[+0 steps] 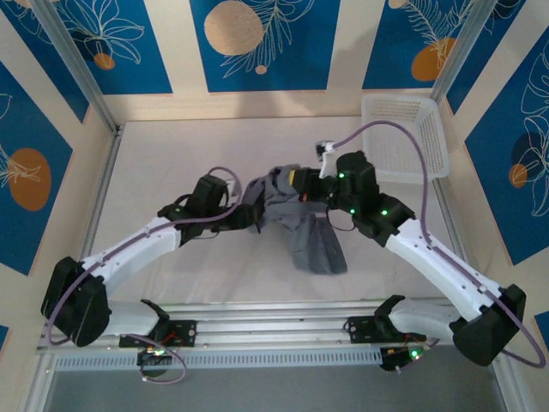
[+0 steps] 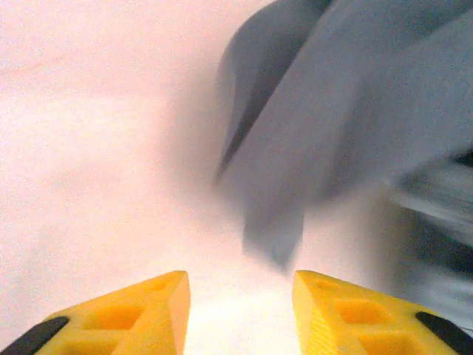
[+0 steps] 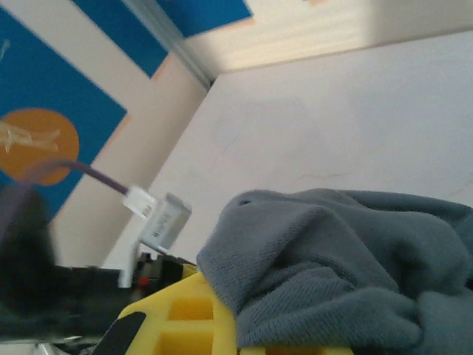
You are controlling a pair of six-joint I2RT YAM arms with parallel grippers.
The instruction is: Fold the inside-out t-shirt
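White table (image 1: pixel 171 283) carries the bunched grey t-shirt (image 1: pixel 313 240) at centre, right gripper (image 1: pixel 293 182) clamped on it, left gripper (image 2: pixel 240 285) at its 9 o'clock parted, empty.

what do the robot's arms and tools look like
The left arm and right arm have white links, black joints and looping purple cables. The right arm carries green lights. The tool fingers are yellow wedges with black pads.
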